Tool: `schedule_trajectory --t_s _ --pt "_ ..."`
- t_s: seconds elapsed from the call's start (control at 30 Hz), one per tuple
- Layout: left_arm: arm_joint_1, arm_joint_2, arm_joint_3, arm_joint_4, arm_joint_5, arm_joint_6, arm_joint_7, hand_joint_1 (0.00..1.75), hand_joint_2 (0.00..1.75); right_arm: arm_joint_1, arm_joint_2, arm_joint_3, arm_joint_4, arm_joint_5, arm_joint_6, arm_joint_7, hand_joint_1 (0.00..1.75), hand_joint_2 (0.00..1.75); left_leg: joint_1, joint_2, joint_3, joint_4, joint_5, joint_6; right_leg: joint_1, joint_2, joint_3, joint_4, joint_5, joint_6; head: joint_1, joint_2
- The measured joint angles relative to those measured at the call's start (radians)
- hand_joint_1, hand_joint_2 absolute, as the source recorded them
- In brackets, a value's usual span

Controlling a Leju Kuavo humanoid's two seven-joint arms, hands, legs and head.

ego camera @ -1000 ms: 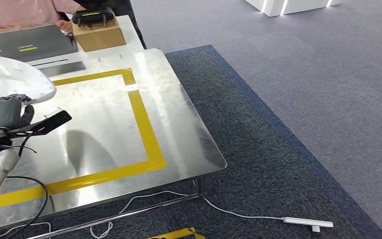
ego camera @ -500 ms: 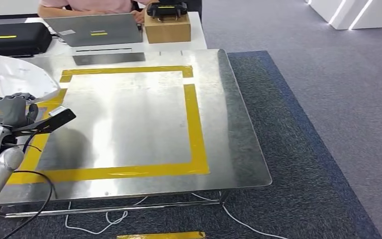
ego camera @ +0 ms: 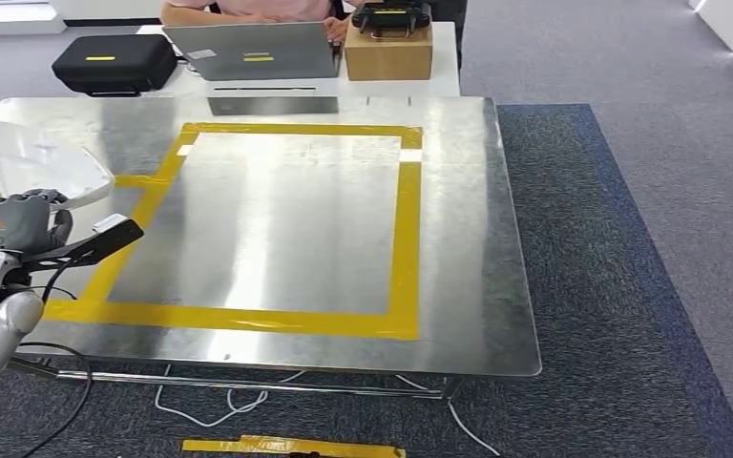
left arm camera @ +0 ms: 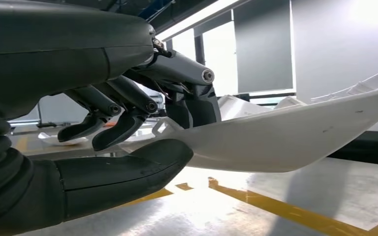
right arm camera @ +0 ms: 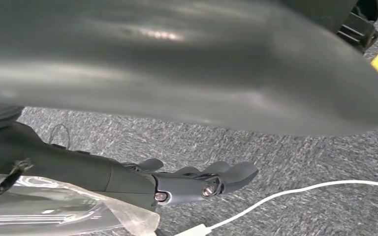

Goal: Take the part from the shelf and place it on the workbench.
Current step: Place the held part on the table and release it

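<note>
The view had swung round until the shiny metal workbench with its yellow tape square (ego camera: 277, 219) lay square ahead. The left hand (ego camera: 14, 224) clasped the white curved plastic part (ego camera: 43, 162) at nine o'clock, above the bench; the right hand (right arm camera: 197, 183) hung slack-fingered, holding nothing. Placing looked near.

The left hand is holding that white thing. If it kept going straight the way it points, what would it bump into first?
The left hand with its white part points along the metal workbench toward the black case. That looks first in line, though depth and height are hard to judge.
</note>
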Motion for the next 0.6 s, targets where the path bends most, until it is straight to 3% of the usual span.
schedule_trajectory --t_s 0.07,0.13,0.23,0.6 --pt "-0.003 0.002 -0.002 0.000 -0.001 0.001 -0.008 1.75 1.75 -0.002 0.000 0.001 0.000 -0.006 0.001 0.000 0.00 0.00 -0.005 0.005 0.065 -0.126 0.051 0.011 0.003 -0.006 0.004 0.001 -0.005 0.005 0.000 0.000" --pt "-0.008 0.002 -0.005 0.000 -0.005 0.000 -0.019 1.75 1.75 -0.005 -0.001 0.003 0.000 -0.011 0.001 0.001 0.00 0.00 -0.007 0.009 0.095 -0.189 0.055 0.009 0.009 -0.009 0.000 0.005 -0.010 0.007 0.002 0.000" --pt "-0.008 -0.001 -0.018 0.000 -0.015 -0.005 -0.032 1.75 1.75 -0.007 -0.002 0.009 0.000 -0.023 0.001 0.002 0.00 0.00 -0.008 0.008 0.098 -0.200 0.050 0.000 0.010 -0.010 -0.002 0.003 -0.009 0.007 0.005 0.000" --pt "-0.011 -0.017 -0.095 -0.001 -0.054 -0.041 -0.061 1.75 1.75 -0.023 -0.003 0.038 0.002 -0.068 -0.005 -0.002 0.00 0.00 -0.012 0.009 0.098 -0.197 0.049 0.015 0.006 -0.008 0.005 -0.012 0.001 0.023 0.004 0.000"
